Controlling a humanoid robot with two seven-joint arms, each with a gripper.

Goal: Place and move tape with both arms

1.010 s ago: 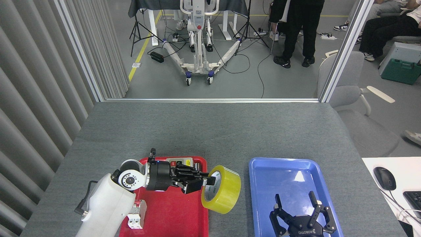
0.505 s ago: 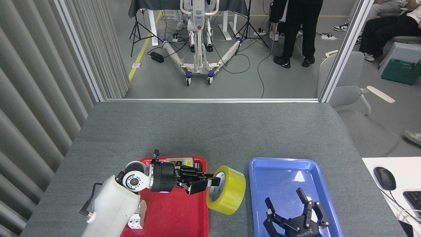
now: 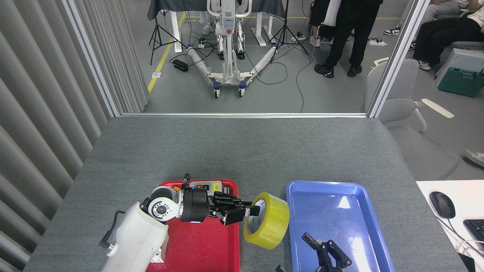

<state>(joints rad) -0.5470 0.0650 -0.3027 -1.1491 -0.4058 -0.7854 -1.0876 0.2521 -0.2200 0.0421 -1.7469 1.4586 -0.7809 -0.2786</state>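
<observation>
tape (image 3: 269, 223) | yellow translucent roll, white core | on edge, tilted | between 2 trays

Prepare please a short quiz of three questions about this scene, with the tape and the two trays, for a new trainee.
1. True or false: the tape lies flat inside the blue tray.
2. Which gripper holds the tape? A) the left gripper B) the right gripper C) neither
3. Fill in: the left arm comes in over the ___ tray.

Key
1. False. The roll is on edge, held over the grey table between the two trays, close to the blue tray's left rim.
2. A. Its fingers grip the roll's rim, one reaching into the white core. The right gripper is over the blue tray, apart from the roll.
3. red
</observation>
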